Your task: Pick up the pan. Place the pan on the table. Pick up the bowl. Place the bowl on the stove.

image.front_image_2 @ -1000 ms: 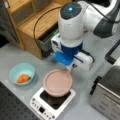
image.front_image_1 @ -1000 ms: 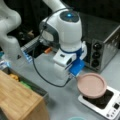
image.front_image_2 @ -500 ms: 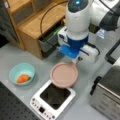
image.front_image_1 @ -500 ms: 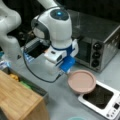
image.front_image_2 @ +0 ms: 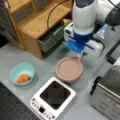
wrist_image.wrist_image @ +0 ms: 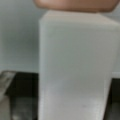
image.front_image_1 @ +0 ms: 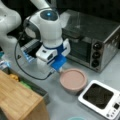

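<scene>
The dusty-pink pan (image.front_image_1: 73,80) (image.front_image_2: 69,69) is off the stove, low over the grey table (image.front_image_2: 15,55) between the stove and the arm. Whether it rests on the table I cannot tell. My gripper (image.front_image_1: 60,70) (image.front_image_2: 81,55) is shut on its short handle (wrist_image.wrist_image: 75,62), and a white gripper finger fills the wrist view with the pan's pink rim (wrist_image.wrist_image: 75,3) above it. The white stove (image.front_image_1: 98,96) (image.front_image_2: 53,96) shows its dark plate bare. The light-teal bowl (image.front_image_2: 15,71), with an orange piece of food (image.front_image_2: 23,78) in it, sits on the table at a front view's left, well away from the gripper.
A silver toaster oven (image.front_image_1: 92,45) (image.front_image_2: 107,92) with black knobs stands close beside the pan and stove. A light wooden block (image.front_image_1: 17,100) and wooden shelf (image.front_image_2: 37,22) flank a dark bin (image.front_image_2: 50,40) near the arm's base.
The gripper has carried the pan off the stove's dark plate and moved it beside the stove, towards the arm. The bowl has stayed put.
</scene>
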### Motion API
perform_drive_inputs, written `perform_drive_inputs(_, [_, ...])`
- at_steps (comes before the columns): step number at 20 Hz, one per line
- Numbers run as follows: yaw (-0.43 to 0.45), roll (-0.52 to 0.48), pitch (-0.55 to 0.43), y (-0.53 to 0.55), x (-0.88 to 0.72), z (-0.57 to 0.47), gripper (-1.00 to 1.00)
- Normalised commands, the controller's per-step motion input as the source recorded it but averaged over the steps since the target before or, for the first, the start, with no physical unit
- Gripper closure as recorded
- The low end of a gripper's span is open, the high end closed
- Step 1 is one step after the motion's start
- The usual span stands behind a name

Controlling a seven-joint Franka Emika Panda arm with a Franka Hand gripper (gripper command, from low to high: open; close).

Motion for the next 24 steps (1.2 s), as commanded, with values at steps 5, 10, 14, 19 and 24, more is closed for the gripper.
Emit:
perform_drive_inputs(5, [0.135, -0.028, -0.213, -0.18, -0.37, -0.22, 1.00])
perform_drive_inputs(10, [0.168, -0.098, -0.201, -0.14, -0.23, -0.24, 1.00])
perform_drive_inputs(14, [0.180, -0.149, -0.174, -0.11, -0.08, -0.27, 1.00])
perform_drive_inputs(19, [0.149, -0.187, -0.122, -0.08, 0.06, -0.29, 1.00])
perform_drive_inputs(24, [0.097, -0.158, -0.083, -0.04, 0.14, -0.26, 1.00])
